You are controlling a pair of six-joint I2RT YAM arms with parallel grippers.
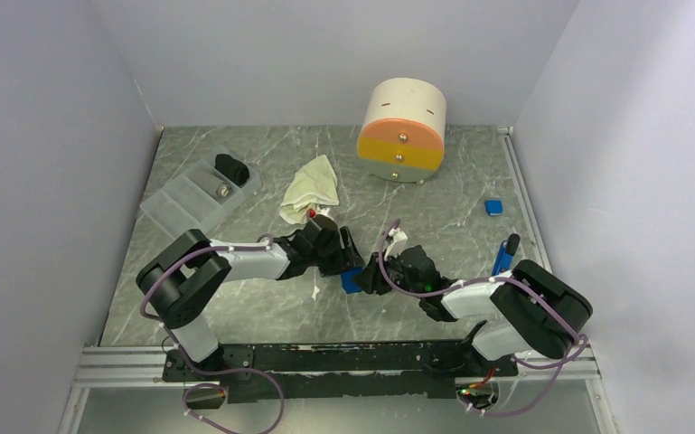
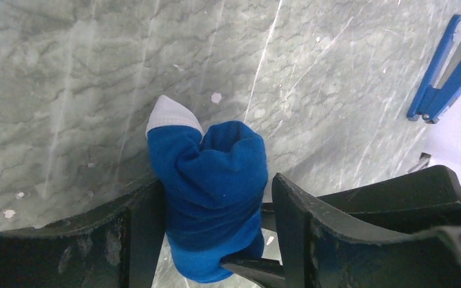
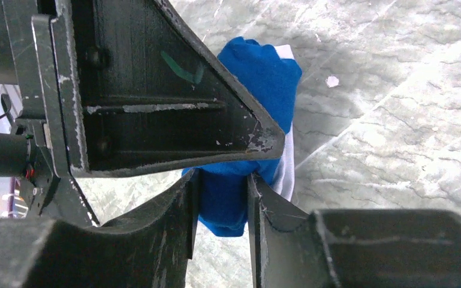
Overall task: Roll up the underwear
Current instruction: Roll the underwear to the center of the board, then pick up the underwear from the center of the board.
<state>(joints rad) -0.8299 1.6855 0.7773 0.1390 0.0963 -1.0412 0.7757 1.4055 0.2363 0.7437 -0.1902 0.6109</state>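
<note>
My right claw (image 3: 222, 179) is clamped on the bunched blue underwear (image 3: 264, 72), which sticks out ahead of my fingertips. My left claw (image 2: 213, 183) straddles the same bundle, jaws wide, one finger touching, the other just beside. The cream cloth (image 1: 312, 186) lies crumpled beyond my left claw.

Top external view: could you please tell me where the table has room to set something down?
Free: the near strip between left arm and rail; the patch between drawer unit, blue block and right arm. Crowded: centre, around the blue underwear, and beside the cream cloth.
</note>
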